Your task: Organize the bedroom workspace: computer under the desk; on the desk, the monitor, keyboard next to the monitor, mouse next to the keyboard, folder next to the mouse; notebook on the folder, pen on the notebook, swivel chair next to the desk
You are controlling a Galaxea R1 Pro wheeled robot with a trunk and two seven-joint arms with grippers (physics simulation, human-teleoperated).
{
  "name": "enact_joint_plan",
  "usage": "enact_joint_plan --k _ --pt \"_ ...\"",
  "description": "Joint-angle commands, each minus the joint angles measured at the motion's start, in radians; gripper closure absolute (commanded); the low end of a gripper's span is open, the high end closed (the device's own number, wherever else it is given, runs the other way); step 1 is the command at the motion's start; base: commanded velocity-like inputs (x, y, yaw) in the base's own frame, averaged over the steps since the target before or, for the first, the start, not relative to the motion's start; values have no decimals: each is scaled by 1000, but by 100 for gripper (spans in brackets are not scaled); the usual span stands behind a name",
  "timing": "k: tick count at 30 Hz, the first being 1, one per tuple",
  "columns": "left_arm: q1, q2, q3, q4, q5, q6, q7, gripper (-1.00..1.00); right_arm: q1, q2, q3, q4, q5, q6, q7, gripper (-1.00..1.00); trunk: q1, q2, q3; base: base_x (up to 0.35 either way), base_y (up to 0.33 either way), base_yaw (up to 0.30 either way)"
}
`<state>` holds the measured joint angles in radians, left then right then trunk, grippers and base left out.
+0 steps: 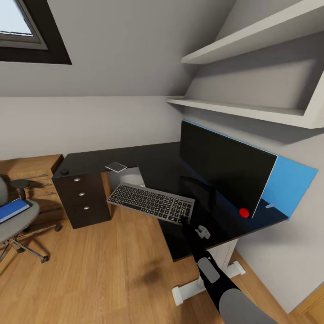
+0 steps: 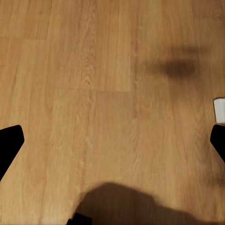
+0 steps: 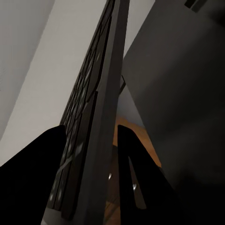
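The keyboard [image 1: 150, 202] hangs level over the inner corner of the black desk [image 1: 148, 162], and my right gripper [image 1: 183, 221] is shut on its right end. In the right wrist view the keyboard [image 3: 101, 108] runs edge-on between the fingers of the right gripper [image 3: 101, 157]. The monitor [image 1: 222, 168] stands on the desk's right wing. The mouse [image 1: 65, 171] and the grey notebook [image 1: 116, 167] lie on the far wing. The blue folder [image 1: 12, 209] rests on the swivel chair [image 1: 20, 222] at the left. A light grey box, probably the computer [image 1: 129, 177], shows under the desk. My left gripper [image 2: 114, 140] is open above the floor.
A wooden drawer unit [image 1: 31, 173] stands behind the chair. Wall shelves [image 1: 252, 110] overhang the monitor, with a blue wall panel [image 1: 292, 180] behind it. The desk's drawers [image 1: 83, 198] and white leg foot [image 1: 198, 283] stand on the wooden floor [image 2: 93, 70]. The foot's tip [image 2: 219, 110] shows by the left gripper.
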<state>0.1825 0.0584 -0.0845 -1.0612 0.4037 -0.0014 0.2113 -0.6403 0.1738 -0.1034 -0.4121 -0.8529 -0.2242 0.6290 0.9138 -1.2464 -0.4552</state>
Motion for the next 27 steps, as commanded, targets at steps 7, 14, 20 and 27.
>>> enact_joint_plan --k 7,14,20,27 --pt "0 1 -5 -2 9 0 8 -100 -1 1 -3 1 -6 1 14 100 0 -1 -1 0 0 0" --pt "0 1 -5 -2 9 0 7 -100 -1 1 -5 1 -6 50 15 100 0 -1 -1 0 0 0" --pt "0 1 -5 -2 9 0 8 -100 -1 1 -5 1 -7 57 15 100 0 -1 -1 0 0 0" --pt "0 1 -5 -2 9 0 8 -100 -1 1 -6 -1 -12 47 14 100 0 -1 -1 12 0 0"
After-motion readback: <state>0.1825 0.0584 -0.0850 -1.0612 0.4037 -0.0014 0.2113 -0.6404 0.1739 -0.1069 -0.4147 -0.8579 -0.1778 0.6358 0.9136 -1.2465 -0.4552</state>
